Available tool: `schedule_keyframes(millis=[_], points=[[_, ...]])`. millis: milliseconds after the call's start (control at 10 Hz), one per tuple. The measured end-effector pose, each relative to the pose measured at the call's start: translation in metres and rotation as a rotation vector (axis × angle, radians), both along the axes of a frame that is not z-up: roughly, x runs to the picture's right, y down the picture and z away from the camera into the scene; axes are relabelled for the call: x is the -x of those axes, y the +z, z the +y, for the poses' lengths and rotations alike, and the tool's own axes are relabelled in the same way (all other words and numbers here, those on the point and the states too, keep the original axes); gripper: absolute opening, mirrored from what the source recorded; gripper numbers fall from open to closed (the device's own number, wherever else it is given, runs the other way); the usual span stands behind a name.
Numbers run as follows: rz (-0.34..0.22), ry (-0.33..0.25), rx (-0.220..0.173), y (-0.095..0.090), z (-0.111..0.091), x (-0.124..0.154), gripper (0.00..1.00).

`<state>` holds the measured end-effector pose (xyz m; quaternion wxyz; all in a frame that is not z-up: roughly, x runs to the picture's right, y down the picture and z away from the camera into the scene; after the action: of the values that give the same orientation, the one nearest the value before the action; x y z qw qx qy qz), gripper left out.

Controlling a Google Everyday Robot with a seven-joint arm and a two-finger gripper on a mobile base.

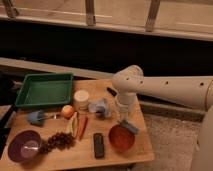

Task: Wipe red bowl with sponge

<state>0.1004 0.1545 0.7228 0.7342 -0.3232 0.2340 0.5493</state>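
The red bowl [120,139] stands on the wooden table [137,154] near its front right. My gripper [127,123] hangs from the white arm, pointing down over the bowl's far right rim. It is shut on a grey-blue sponge [130,127], which is at the bowl's rim. I cannot tell whether the sponge touches the bowl's inside.
A green tray [44,90] is at the back left. A white cup [81,97], a crumpled bluish thing [100,107], an orange fruit [67,111], a carrot [82,127], a black remote [98,145], grapes [61,141], a purple bowl [24,146] and a blue scoop [37,117] lie around.
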Motion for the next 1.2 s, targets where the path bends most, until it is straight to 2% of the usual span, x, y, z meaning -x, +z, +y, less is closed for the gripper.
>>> schedule_keyframes(millis=[300,600,800,1100,1200], points=[[-0.032,-0.017,0.024,-0.014,0.011,0.004,0.0],[-0.057,-0.041,0.033,-0.021,0.014,0.01,0.0],[-0.056,-0.071,0.074,-0.013,0.025,0.012,0.0],[-0.019,-0.08,0.131,0.004,0.041,-0.001,0.0],[-0.012,-0.082,0.135,0.007,0.041,-0.002,0.0]])
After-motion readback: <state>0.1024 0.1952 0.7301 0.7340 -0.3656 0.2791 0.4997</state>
